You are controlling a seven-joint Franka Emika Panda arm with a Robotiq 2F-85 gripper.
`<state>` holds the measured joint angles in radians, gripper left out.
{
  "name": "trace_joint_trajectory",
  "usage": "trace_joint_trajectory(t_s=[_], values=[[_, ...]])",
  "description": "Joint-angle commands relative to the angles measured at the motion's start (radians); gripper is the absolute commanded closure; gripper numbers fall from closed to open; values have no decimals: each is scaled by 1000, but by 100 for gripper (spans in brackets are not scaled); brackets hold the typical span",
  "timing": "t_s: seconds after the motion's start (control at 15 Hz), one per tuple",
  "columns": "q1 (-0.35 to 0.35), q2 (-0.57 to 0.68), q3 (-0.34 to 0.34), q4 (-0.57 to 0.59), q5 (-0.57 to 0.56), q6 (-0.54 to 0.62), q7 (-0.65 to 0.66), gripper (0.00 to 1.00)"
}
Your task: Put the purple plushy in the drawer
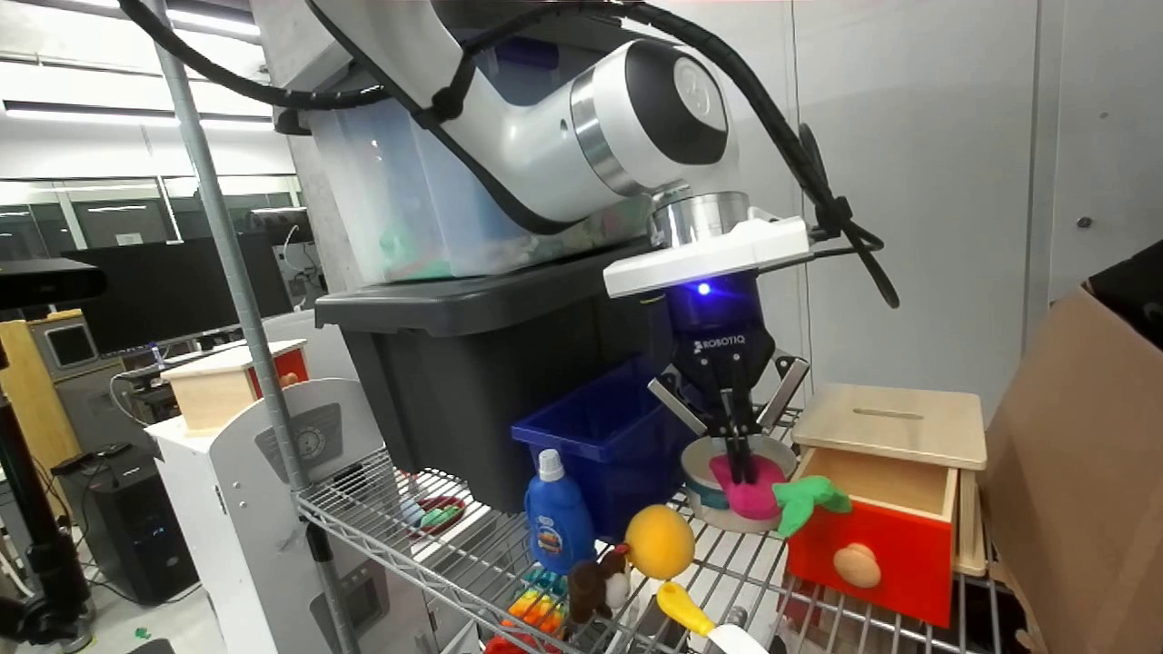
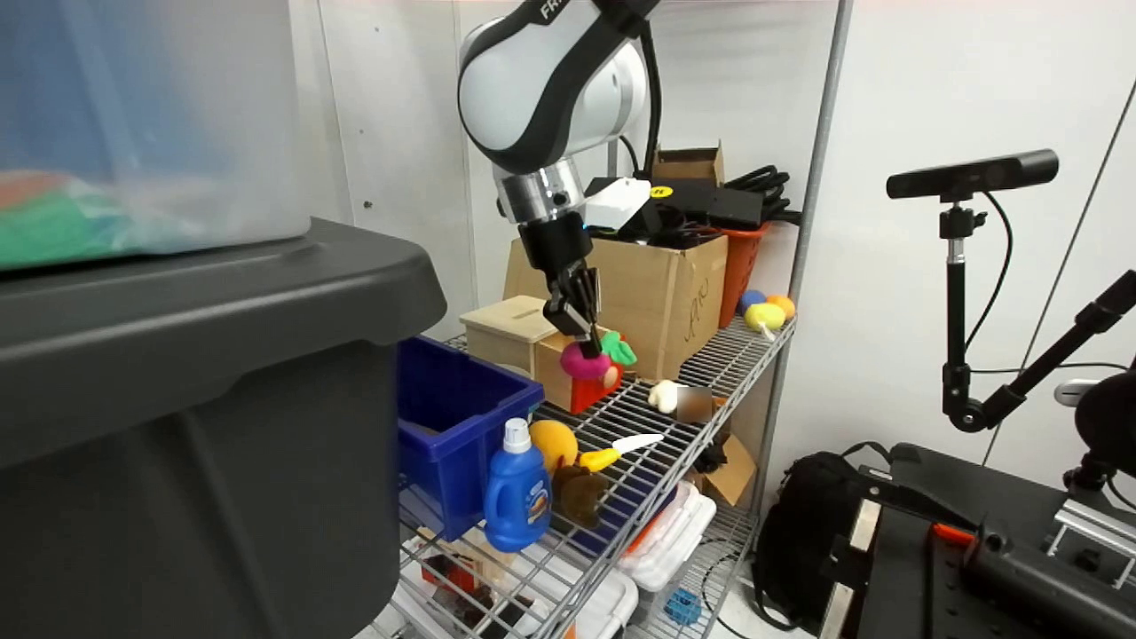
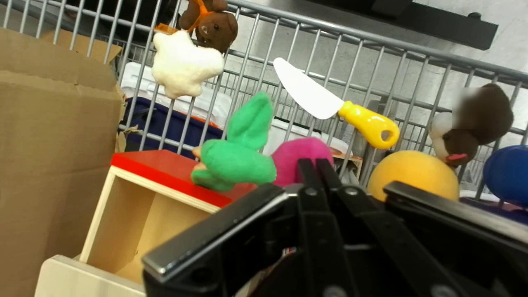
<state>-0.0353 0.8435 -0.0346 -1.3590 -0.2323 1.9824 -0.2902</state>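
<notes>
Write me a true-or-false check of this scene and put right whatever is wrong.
1. The drawer stands open. True.
2. The end effector holds the purple plushy. True.
3. The purple plushy is inside the drawer. False: it is outside the drawer.
4. The blue bottle has a white cap. True.
5. The blue bottle lies on its side. False: it stands upright.
6. The end effector gapes wide. False: it is closed.

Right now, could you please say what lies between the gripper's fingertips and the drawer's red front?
The purple plushy, then a green leafy piece, in the wrist view.
</notes>
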Motion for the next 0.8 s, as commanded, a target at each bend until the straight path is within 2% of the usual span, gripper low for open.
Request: trace_joint_trajectory(t_s=[0.0, 0.73], values=[[12, -37, -8, -20, -20, -17, 20, 99], [13, -98, -39, -47, -64, -10, 57, 99]])
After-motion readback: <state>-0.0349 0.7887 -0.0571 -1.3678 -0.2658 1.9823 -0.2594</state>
